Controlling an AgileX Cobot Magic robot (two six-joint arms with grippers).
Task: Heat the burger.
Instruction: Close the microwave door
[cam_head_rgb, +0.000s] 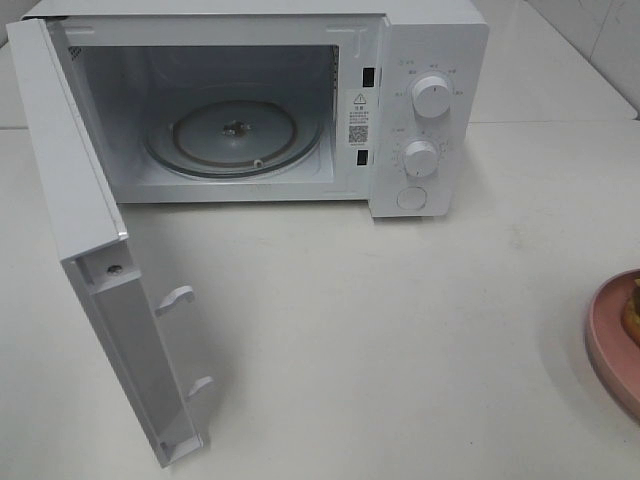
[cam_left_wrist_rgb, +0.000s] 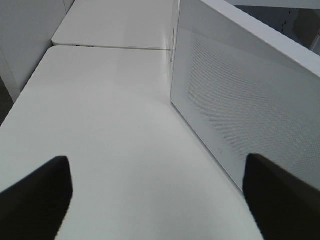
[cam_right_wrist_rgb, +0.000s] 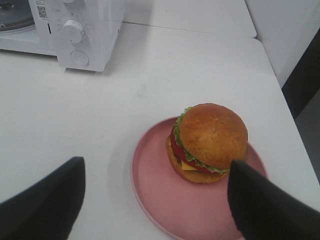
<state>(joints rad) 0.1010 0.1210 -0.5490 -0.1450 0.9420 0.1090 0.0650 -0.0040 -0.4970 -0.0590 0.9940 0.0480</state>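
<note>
The burger (cam_right_wrist_rgb: 210, 142), with a golden bun, lettuce, tomato and cheese, stands upright on a pink round plate (cam_right_wrist_rgb: 160, 195). In the exterior view only a sliver of the burger (cam_head_rgb: 632, 312) shows on the plate (cam_head_rgb: 605, 345) at the table's right edge. My right gripper (cam_right_wrist_rgb: 155, 200) hovers open a little short of the plate, and the burger lies ahead of it, nearer one finger (cam_right_wrist_rgb: 265, 205). The microwave (cam_head_rgb: 430, 60) stands at the back with its door (cam_head_rgb: 90, 250) swung wide open and the glass turntable (cam_head_rgb: 235, 135) bare. My left gripper (cam_left_wrist_rgb: 157, 200) is open beside the door's outer face (cam_left_wrist_rgb: 250, 100), holding nothing.
The open door juts out over the left half of the white table (cam_head_rgb: 400, 350). Two knobs (cam_head_rgb: 432, 96) and a button sit on the microwave's right panel. A seam to a second table (cam_left_wrist_rgb: 110, 47) runs behind it. Neither arm shows in the exterior view.
</note>
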